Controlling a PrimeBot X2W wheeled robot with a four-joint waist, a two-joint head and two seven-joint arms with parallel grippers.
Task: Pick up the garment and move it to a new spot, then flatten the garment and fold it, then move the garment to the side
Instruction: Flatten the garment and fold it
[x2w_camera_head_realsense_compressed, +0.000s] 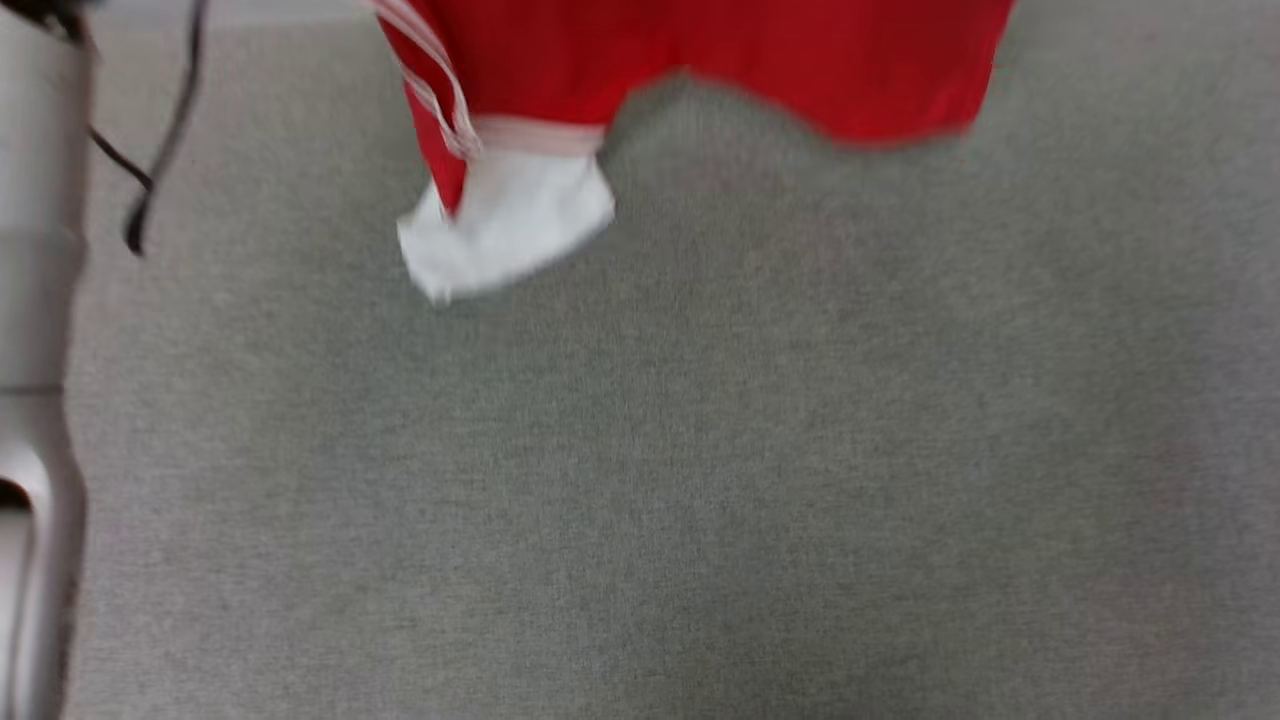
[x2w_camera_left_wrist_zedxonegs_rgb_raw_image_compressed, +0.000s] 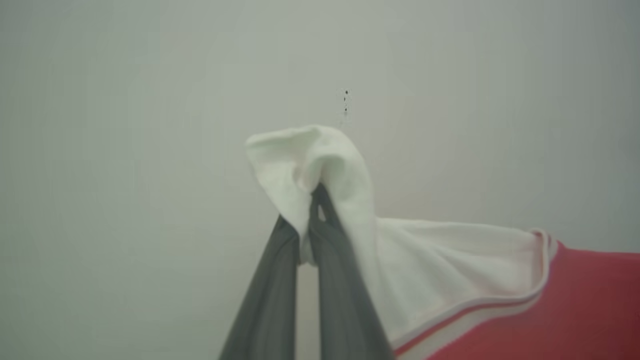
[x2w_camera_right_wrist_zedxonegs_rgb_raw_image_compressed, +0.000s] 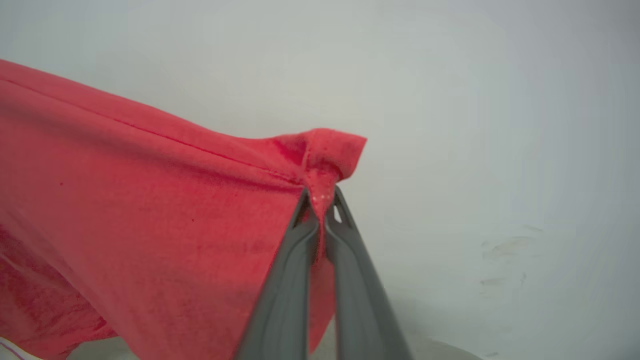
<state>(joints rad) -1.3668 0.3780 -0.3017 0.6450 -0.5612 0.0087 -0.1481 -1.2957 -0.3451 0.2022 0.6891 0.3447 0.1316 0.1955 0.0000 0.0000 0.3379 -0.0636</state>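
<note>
You see the garment (x2w_camera_head_realsense_compressed: 700, 70) hanging at 12 o'clock over the grey surface (x2w_camera_head_realsense_compressed: 640, 480), your left fingers (x2w_camera_left_wrist_zedxonegs_rgb_raw_image_compressed: 270, 290) clamped on its white sleeve (x2w_camera_left_wrist_zedxonegs_rgb_raw_image_compressed: 440, 270) and your right fingers (x2w_camera_right_wrist_zedxonegs_rgb_raw_image_compressed: 290, 285) on a red hem corner (x2w_camera_right_wrist_zedxonegs_rgb_raw_image_compressed: 327, 150).

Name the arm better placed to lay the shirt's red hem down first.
Right, probably: the right gripper has its jaws shut on a red hem corner of the garment; the left gripper pinches only a bunched white sleeve.
</note>
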